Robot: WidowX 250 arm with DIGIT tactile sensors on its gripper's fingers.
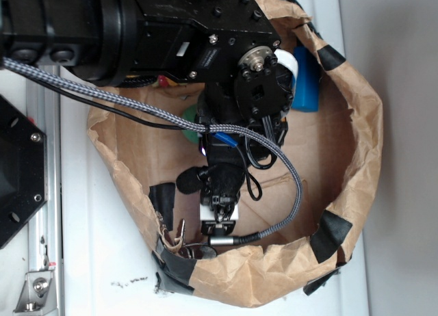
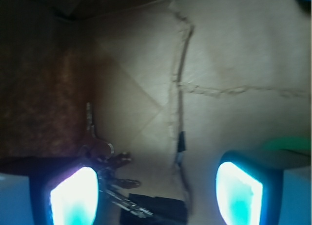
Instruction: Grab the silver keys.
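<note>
A black robot arm reached down into an open brown paper bag [image 1: 356, 159] that lay on a white worktop [image 1: 102, 275], its rolled rim patched with strips of black tape. The end effector [image 1: 219, 217] pointed toward the near wall of the bag, low over the paper floor. In the wrist view its two fingers [image 2: 73, 196] glowed pale cyan at the bottom corners of the picture, standing well apart with bare brown paper between them, so the end effector was wide open and held nothing.

The silver keys [image 2: 105, 161] lay on the bag's floor just beside the left-hand glowing finger in the wrist view, a small bunch of thin grey metal keys on a ring, one key pointing up and away from the finger. Whether the finger touched them could not be told. In the exterior view the silver keys [image 1: 179, 237] showed at the bag's near wall, just left of the end effector, close to a patch of black tape.

A blue bar [image 1: 308, 83] stood at the far side of the bag, well apart from the keys. A green ball [image 1: 190, 117] was mostly hidden behind the arm
</note>
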